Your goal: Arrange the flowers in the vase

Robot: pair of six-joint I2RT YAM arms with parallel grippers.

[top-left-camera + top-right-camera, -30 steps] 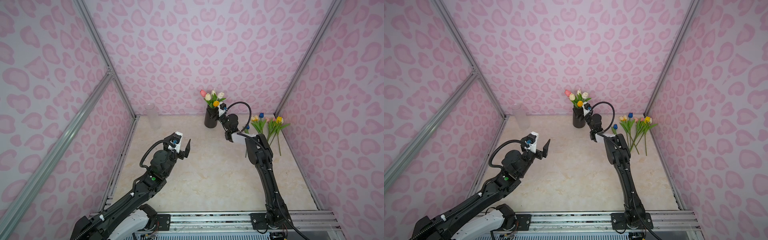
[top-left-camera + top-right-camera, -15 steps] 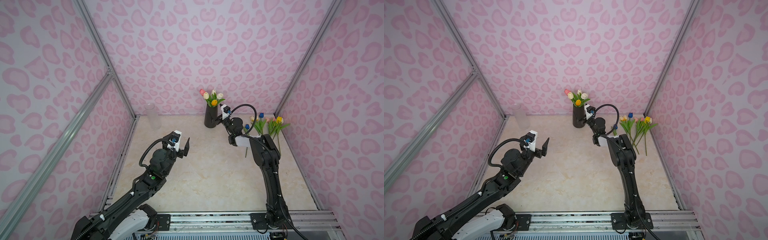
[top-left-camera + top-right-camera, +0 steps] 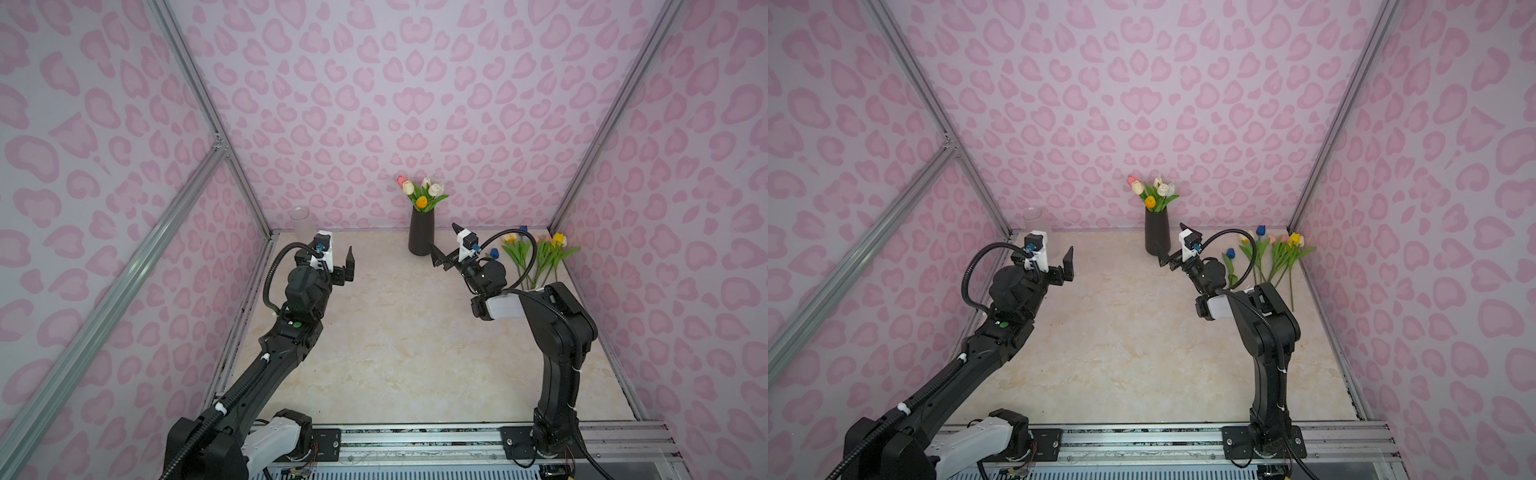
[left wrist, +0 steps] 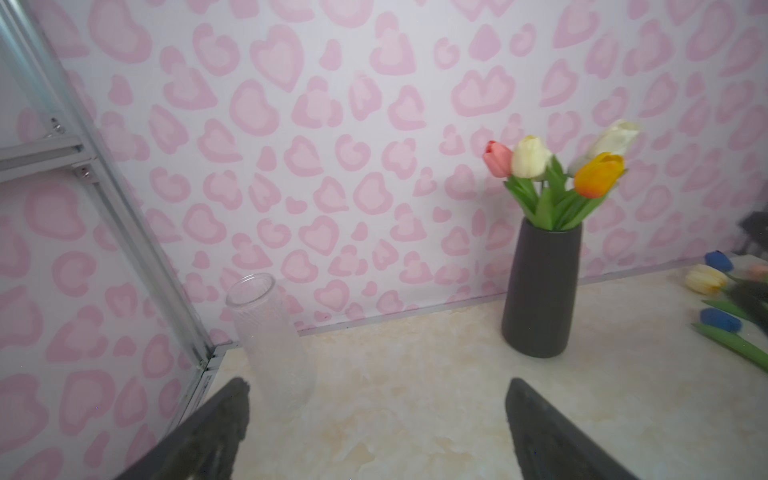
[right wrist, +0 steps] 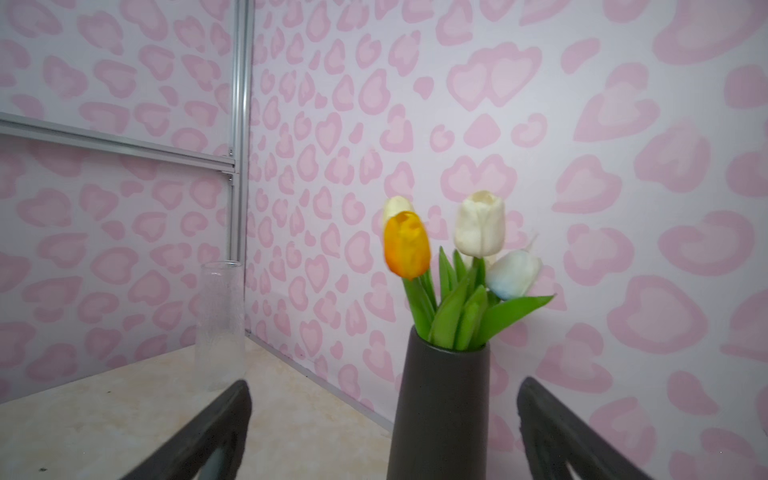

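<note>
Both wide open and empty, the left claw (image 4: 378, 384) sits far off while the right claw (image 3: 444, 237) is close to the loose flowers (image 3: 540, 259) lying flat on its right, heads pointing to the back wall, with the black vase (image 3: 421, 235) just beyond.

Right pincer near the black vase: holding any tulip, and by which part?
Nothing is held. The right pincer is open and empty, near the black vase.

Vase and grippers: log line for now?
black vase: upright, holds bouquet | loose tulips: lying flat | left gripper: open, empty | right gripper: open, empty
</note>
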